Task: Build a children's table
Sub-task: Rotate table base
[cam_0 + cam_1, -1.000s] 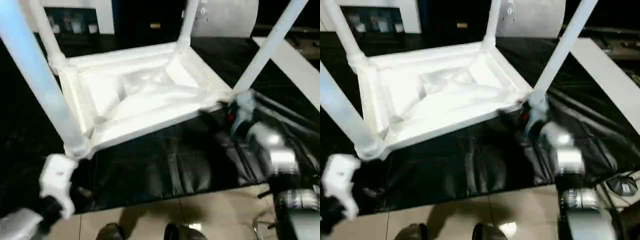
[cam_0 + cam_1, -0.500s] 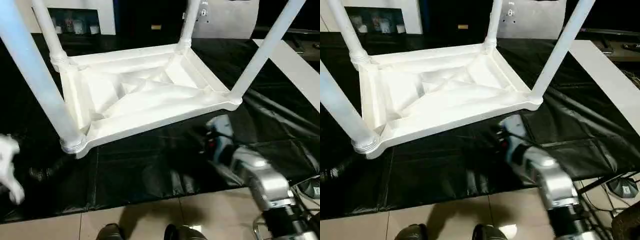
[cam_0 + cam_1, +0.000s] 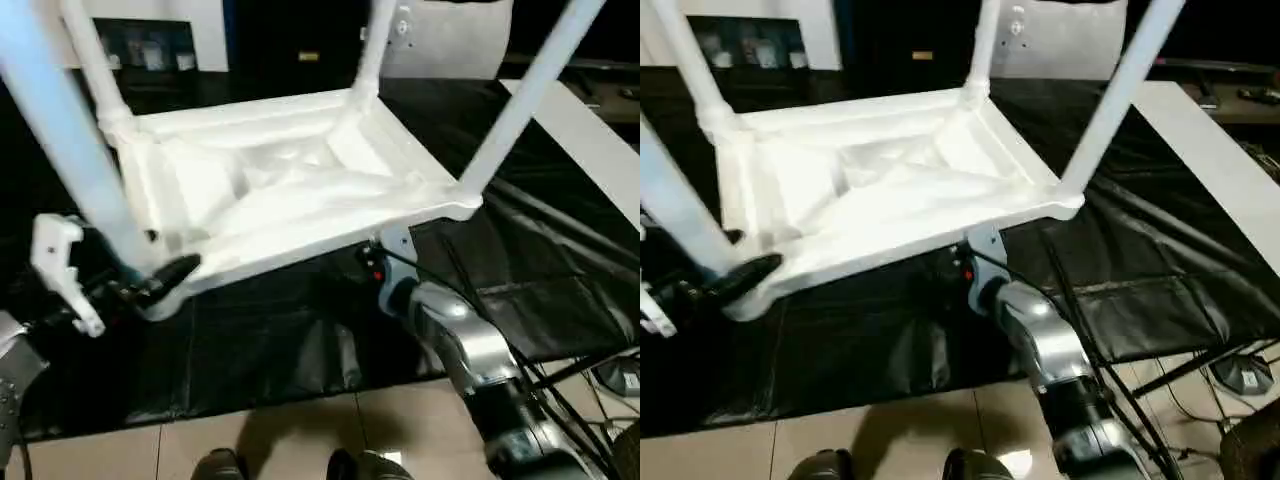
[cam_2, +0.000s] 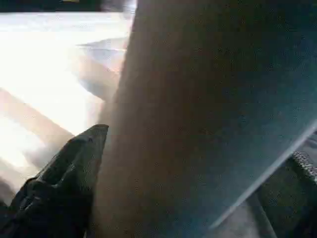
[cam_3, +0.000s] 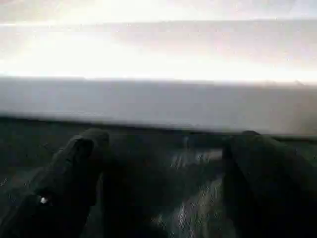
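Item: table (image 3: 290,195), white plastic, upside down on a black sheet (image 3: 300,340) spread over a raised work table. Ribbed underside faces up; four tapered legs rise from the round corner sockets and run out of the top of the head views. Near-left leg (image 3: 70,150) is the closest to the camera; near-right leg (image 3: 520,100) stands at the right front corner.

Left gripper (image 3: 150,285): at the near-left corner of the top, beside the base of the near-left leg. Fingers spread wide. One black finger (image 3: 175,270) lies against the socket and rim at that corner; in the left wrist view the same finger (image 4: 64,183) sits just beside the leg (image 4: 198,124), which passes between the fingers. Whether they press on the leg, cannot tell.

Right gripper (image 3: 960,265): low, at the front edge of the top, between the two near corners and nearer the right one. It points under the rim. Fingers spread; in the right wrist view both fingers (image 5: 74,173) stand apart over the sheet, with the white edge of the top (image 5: 158,104) running across just beyond their tips. Contact with the edge, cannot tell. Nothing is held between them.

Also present: a flat white board (image 3: 590,150) on the sheet to the right, well apart from the table; tiled floor (image 3: 300,440) at the near edge; cables (image 3: 580,370) at lower right
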### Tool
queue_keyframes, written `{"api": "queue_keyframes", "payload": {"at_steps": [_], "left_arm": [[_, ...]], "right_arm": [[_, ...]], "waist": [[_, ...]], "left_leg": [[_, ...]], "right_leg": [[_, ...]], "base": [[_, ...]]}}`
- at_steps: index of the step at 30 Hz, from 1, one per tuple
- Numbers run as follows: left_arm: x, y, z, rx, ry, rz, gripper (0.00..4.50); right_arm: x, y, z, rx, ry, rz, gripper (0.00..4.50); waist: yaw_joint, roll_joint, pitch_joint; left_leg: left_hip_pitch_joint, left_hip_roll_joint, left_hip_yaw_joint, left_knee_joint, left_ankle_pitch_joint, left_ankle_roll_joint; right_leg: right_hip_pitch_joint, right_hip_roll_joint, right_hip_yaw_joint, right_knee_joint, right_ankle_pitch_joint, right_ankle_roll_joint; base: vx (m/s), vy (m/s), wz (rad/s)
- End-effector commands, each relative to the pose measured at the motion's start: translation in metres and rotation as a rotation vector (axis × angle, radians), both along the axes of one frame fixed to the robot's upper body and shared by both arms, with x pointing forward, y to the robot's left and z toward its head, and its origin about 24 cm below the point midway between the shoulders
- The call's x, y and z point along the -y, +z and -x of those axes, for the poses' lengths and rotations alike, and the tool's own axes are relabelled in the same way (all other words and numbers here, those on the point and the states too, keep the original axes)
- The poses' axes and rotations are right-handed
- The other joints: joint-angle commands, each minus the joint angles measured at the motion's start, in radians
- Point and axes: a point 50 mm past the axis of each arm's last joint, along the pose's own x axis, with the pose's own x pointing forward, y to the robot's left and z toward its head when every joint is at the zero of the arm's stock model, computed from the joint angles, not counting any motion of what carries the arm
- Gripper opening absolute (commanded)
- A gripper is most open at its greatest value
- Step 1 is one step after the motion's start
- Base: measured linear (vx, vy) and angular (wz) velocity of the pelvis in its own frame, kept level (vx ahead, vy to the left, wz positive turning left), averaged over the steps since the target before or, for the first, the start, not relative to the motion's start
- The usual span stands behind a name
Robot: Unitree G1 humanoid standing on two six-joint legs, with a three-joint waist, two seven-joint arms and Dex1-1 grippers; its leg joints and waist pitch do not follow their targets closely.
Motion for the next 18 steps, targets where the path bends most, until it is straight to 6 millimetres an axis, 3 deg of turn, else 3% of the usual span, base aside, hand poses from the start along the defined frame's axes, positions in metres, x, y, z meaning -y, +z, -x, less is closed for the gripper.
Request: {"api": "queue_keyframes", "payload": {"at_steps": [1, 3, 6, 7, 9, 11, 13, 16, 18], "left_arm": [[0.029, -0.004, 0.007, -0.051, -0.180, 0.032, 4.43], [0.046, -0.006, 0.014, -0.077, -0.274, 0.051, 4.43], [0.063, -0.007, 0.023, -0.101, -0.369, 0.057, 4.43], [0.073, -0.008, 0.027, -0.112, -0.421, 0.064, 4.43], [0.082, -0.008, 0.031, -0.119, -0.466, 0.075, 4.43], [0.095, -0.009, 0.035, -0.121, -0.517, 0.092, 4.43], [0.113, -0.009, 0.034, -0.100, -0.547, 0.111, 4.43], [0.120, -0.009, 0.032, -0.087, -0.547, 0.116, 4.43], [0.134, -0.009, 0.026, -0.061, -0.545, 0.122, 4.43]], "right_arm": [[0.005, -0.006, -0.006, -0.019, -0.056, 0.025, 4.50], [0.004, -0.004, -0.010, -0.015, -0.066, 0.019, 4.50], [0.000, -0.002, -0.013, -0.006, -0.050, 0.021, 4.50], [-0.003, 0.000, -0.014, 0.001, -0.037, 0.017, 4.50], [-0.007, 0.002, -0.015, 0.009, -0.023, 0.012, 4.50], [-0.011, 0.004, -0.017, 0.020, -0.007, 0.012, 4.50], [-0.018, 0.006, -0.019, 0.033, 0.015, 0.016, 4.50], [-0.020, 0.007, -0.020, 0.037, 0.021, 0.017, 4.50], [-0.023, 0.007, -0.021, 0.044, 0.026, 0.019, 4.50]], "waist": [[-0.001, 0.040, -0.084], [-0.001, 0.034, -0.078], [0.000, 0.036, -0.071], [-0.002, 0.027, -0.077], [-0.007, 0.027, -0.077], [-0.014, 0.021, -0.082], [-0.017, 0.022, -0.083], [-0.016, 0.021, -0.088], [-0.016, 0.022, -0.087]], "left_leg": [[0.028, 0.040, -0.008, -0.079, -0.188, -0.046], [0.031, 0.040, -0.009, -0.084, -0.247, -0.060], [0.035, 0.042, -0.013, -0.087, -0.315, -0.072], [0.035, 0.040, -0.014, -0.086, -0.320, -0.073], [0.027, 0.039, -0.015, -0.086, -0.293, -0.069], [0.022, 0.038, -0.013, -0.080, -0.259, -0.061], [0.022, 0.038, -0.011, -0.077, -0.241, -0.057], [0.018, 0.036, -0.010, -0.073, -0.213, -0.053], [0.021, 0.038, -0.008, -0.072, -0.212, -0.050]], "right_leg": [[0.049, -0.077, 0.060, -0.050, -0.111, -0.213], [0.047, -0.077, 0.059, -0.059, -0.199, -0.197], [0.043, -0.080, 0.061, -0.071, -0.302, -0.172], [0.046, -0.081, 0.062, -0.073, -0.336, -0.157], [0.049, -0.080, 0.062, -0.072, -0.320, -0.152], [0.053, -0.080, 0.063, -0.070, -0.310, -0.150], [0.051, -0.079, 0.064, -0.069, -0.298, -0.154], [0.055, -0.076, 0.063, -0.064, -0.266, -0.159], [0.050, -0.075, 0.063, -0.066, -0.260, -0.159]], "base": [[0.000, 0.000, 0.00], [0.000, 0.000, 0.00], [0.000, 0.000, 0.00], [0.000, 0.000, 0.00], [0.000, 0.000, 0.00], [0.000, 0.000, 0.00], [0.000, 0.000, 0.00], [0.000, 0.000, 0.00], [0.000, 0.000, 0.00]]}}
